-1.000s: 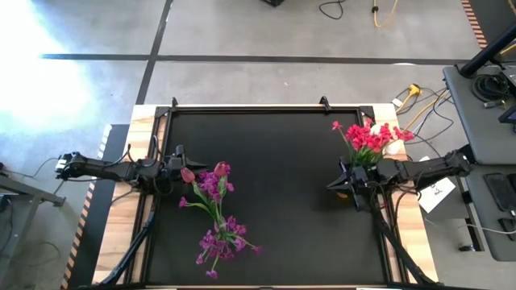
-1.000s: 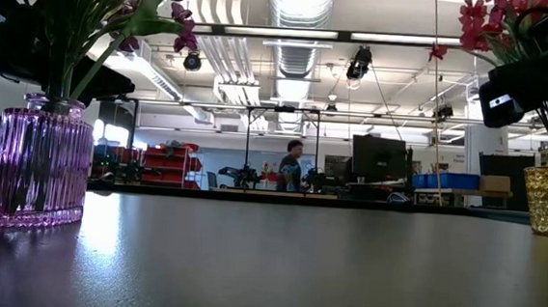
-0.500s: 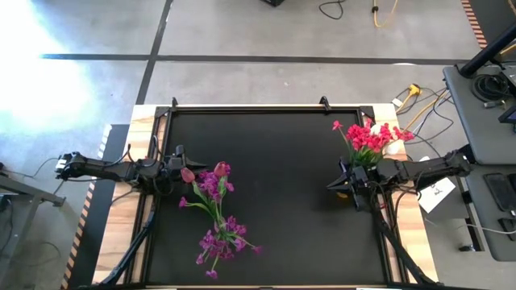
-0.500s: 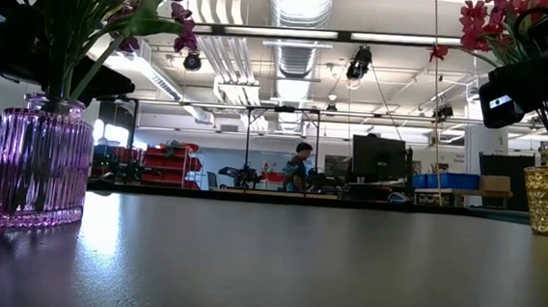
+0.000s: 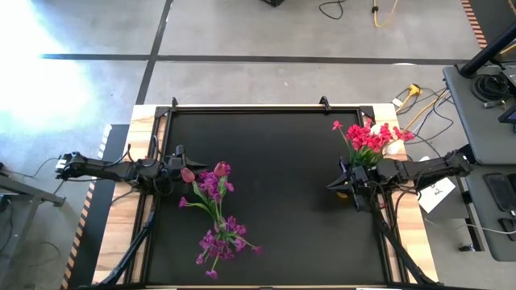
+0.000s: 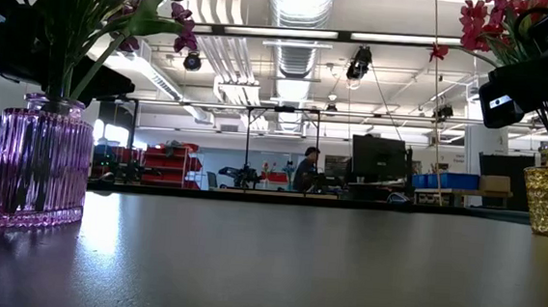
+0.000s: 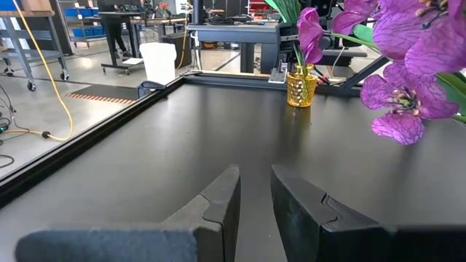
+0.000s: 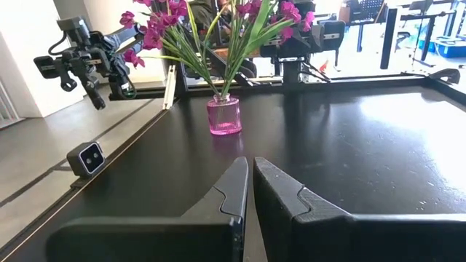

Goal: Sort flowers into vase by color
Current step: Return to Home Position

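Purple-magenta flowers (image 5: 216,211), with two dark pink tulip buds (image 5: 187,174) among them, stand with their stems in a ribbed purple glass vase (image 6: 39,161) on the table's left side. Red-pink flowers (image 5: 371,138) and a white bud (image 5: 393,147) stand in a gold vase (image 7: 301,87) by the right edge. My left gripper (image 5: 179,165) hovers at the left edge next to the purple bunch, fingers a narrow gap apart (image 7: 255,182). My right gripper (image 5: 334,182) hovers just in front of the gold vase, shut (image 8: 250,171). Neither touches anything.
The black mat (image 5: 274,185) between the two vases lies bare. A raised frame (image 5: 266,108) runs round the table. A small camera (image 8: 89,156) sits at the near edge. A white paper tag (image 5: 435,193) and cables lie off the right side.
Both arms and both bunches have kept still. A person in the room behind the table has walked a little to the right.
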